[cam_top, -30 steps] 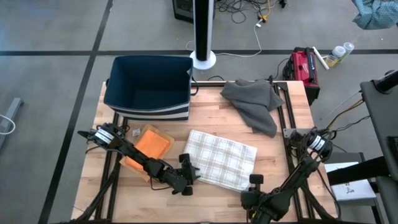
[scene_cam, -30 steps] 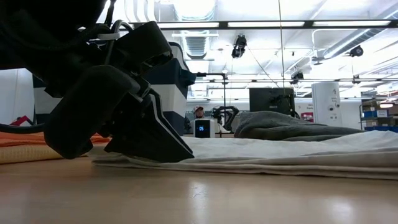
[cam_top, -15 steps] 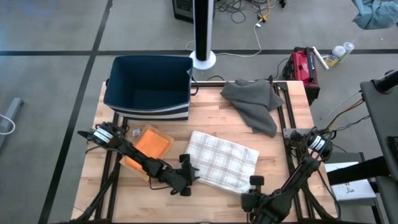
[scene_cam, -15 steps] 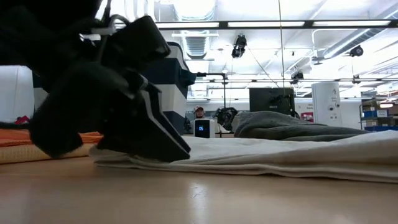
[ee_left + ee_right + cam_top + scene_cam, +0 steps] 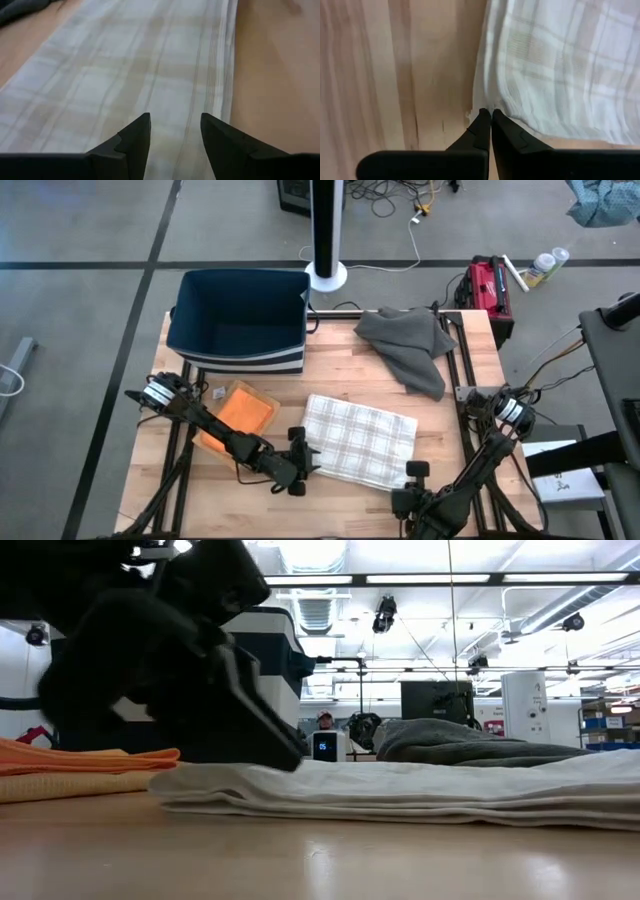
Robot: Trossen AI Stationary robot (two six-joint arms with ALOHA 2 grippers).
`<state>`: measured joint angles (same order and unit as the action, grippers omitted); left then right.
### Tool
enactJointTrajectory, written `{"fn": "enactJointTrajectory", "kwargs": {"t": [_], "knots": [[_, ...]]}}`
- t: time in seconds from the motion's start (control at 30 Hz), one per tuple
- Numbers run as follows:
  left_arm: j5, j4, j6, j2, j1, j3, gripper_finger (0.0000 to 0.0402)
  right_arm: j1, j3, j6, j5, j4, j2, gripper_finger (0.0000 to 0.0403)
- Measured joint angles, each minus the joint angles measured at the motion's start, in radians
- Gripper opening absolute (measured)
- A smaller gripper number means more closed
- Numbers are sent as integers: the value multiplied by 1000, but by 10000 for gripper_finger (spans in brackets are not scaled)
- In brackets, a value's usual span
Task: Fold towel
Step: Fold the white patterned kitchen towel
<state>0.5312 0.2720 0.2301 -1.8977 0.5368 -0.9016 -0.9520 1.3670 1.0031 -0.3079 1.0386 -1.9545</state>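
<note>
The white plaid towel (image 5: pixel 360 440) lies folded in flat layers on the middle of the wooden table (image 5: pixel 470 360); the low view shows its stacked edges (image 5: pixel 420 790). My left gripper (image 5: pixel 303 457) is open and hovers just above the towel's left end (image 5: pixel 125 75), its fingers (image 5: pixel 136 136) apart over the cloth. In the low view the left gripper (image 5: pixel 290 753) stands clear above the towel's edge. My right gripper (image 5: pixel 413 471) is at the towel's near right corner, shut on the cloth (image 5: pixel 560 65). My right gripper (image 5: pixel 491 114) pinches the towel's edge at its near right corner (image 5: pixel 495 102) between the two fingertips. It comes in low from the table's near right side. Creases in the cloth run toward the fingertips. The rest of the towel lies flat on the table.
A folded orange towel (image 5: pixel 240 415) lies left of the plaid one. A crumpled grey towel (image 5: pixel 405 345) sits at the far right. A dark blue bin (image 5: pixel 240 320) stands at the far left. Bare wood (image 5: pixel 340 360) shows between bin, grey towel and plaid towel.
My left gripper has risen off the towel's left end, where its fingers were down at table level, and the cloth there now lies flat in layers. My right gripper has shifted slightly toward the table's right edge, and the towel's right side has followed it a little.
</note>
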Motion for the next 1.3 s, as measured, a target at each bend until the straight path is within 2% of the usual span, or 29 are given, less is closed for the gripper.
{"fn": "enactJointTrajectory", "kwargs": {"t": [0.13,0.27,0.5,0.67,0.87,1.3], "knots": [[-1,-152,64,48,19,-1,164,0,0,27,-4,21,0,2],[-2,-337,198,104,55,-1,159,0,0,45,-6,23,0,2],[-7,-553,412,143,145,14,152,0,0,45,-6,23,0,2],[45,-433,493,136,142,108,145,1,0,45,-6,23,0,2],[59,-132,411,120,119,215,133,1,0,45,-6,24,0,2],[123,-133,332,127,115,180,114,2,0,45,-11,71,24,2]]}}
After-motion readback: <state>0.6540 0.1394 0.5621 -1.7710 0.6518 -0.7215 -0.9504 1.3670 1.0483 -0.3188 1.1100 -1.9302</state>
